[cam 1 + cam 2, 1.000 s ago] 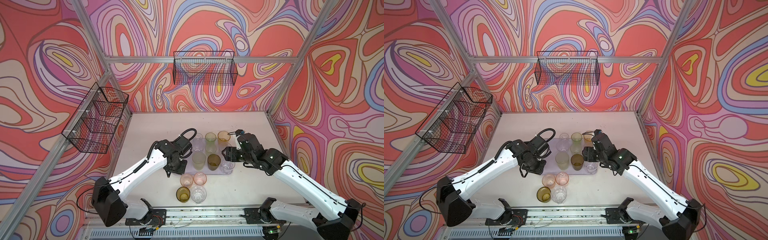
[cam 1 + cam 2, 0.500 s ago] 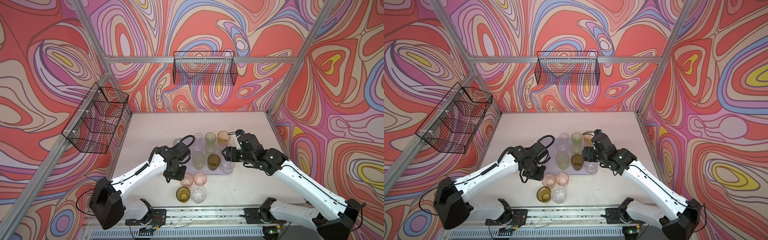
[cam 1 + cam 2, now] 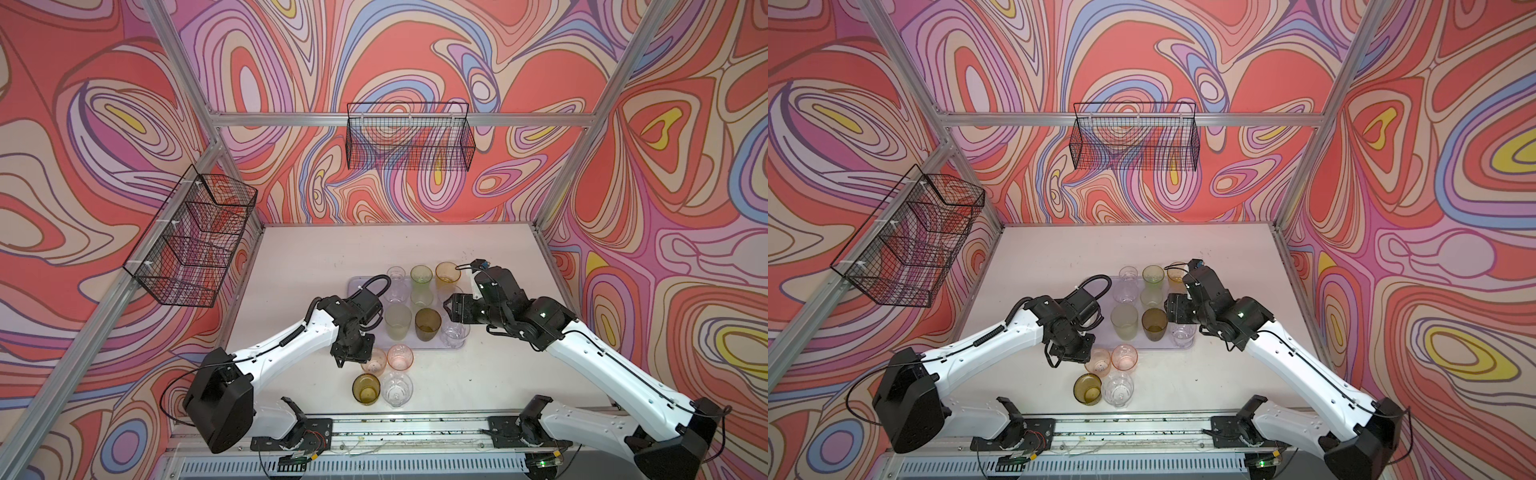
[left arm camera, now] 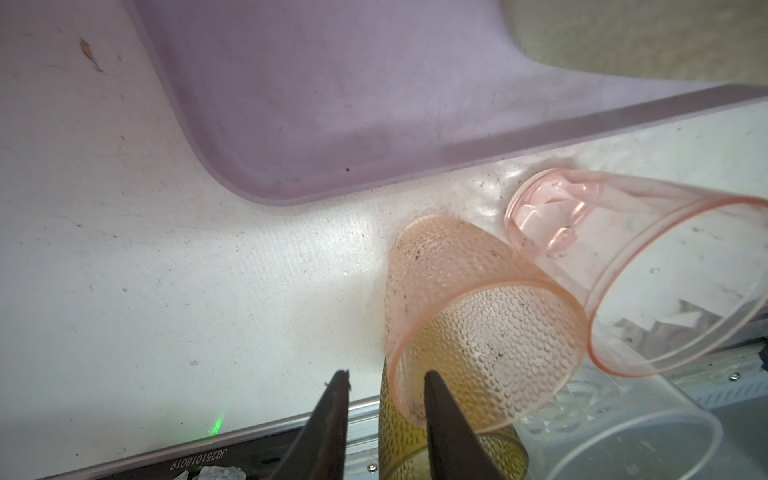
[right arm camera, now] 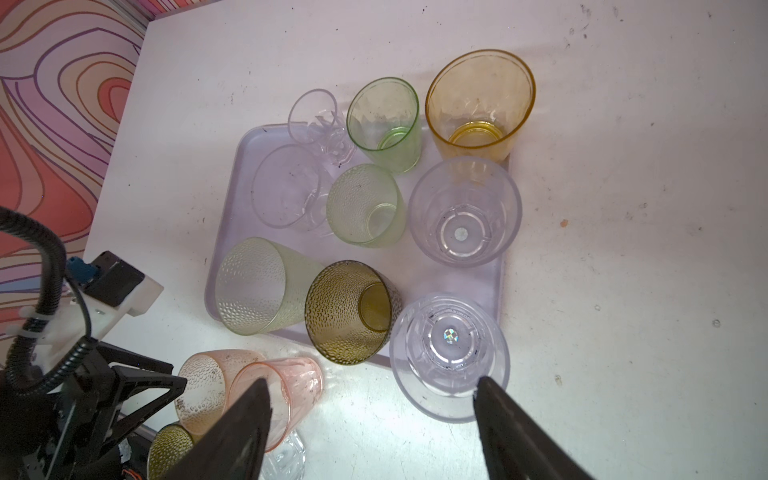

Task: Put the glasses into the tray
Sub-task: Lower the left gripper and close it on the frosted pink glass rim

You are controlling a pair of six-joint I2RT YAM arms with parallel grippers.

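Observation:
The lavender tray [image 3: 358, 286] [image 5: 227, 232] [image 4: 332, 104] holds several upright glasses, among them a frosted green one [image 3: 397, 322], a dark olive one [image 3: 427, 325] [image 5: 349, 309] and a clear one [image 3: 455, 332] [image 5: 451, 353]. On the table just in front of it stand a dimpled pink glass [image 3: 375, 362] [image 4: 478, 316], a smooth pink glass [image 3: 400, 356] [image 4: 648, 266], an olive-yellow glass [image 3: 365, 388] and a clear glass [image 3: 397, 389]. My left gripper [image 3: 352, 356] [image 4: 386, 376] is narrowly open, its fingers straddling the dimpled pink glass's rim. My right gripper [image 3: 451, 309] [image 5: 372, 397] hovers wide open above the tray's near right corner, holding nothing.
Two black wire baskets hang on the walls, one at the left [image 3: 191, 241] and one at the back [image 3: 409, 137]. The metal rail [image 3: 395, 428] with the arm bases runs along the table's front edge, close in front of the two nearest glasses.
My left gripper has come down at the dimpled pink glass. The right arm has not moved.

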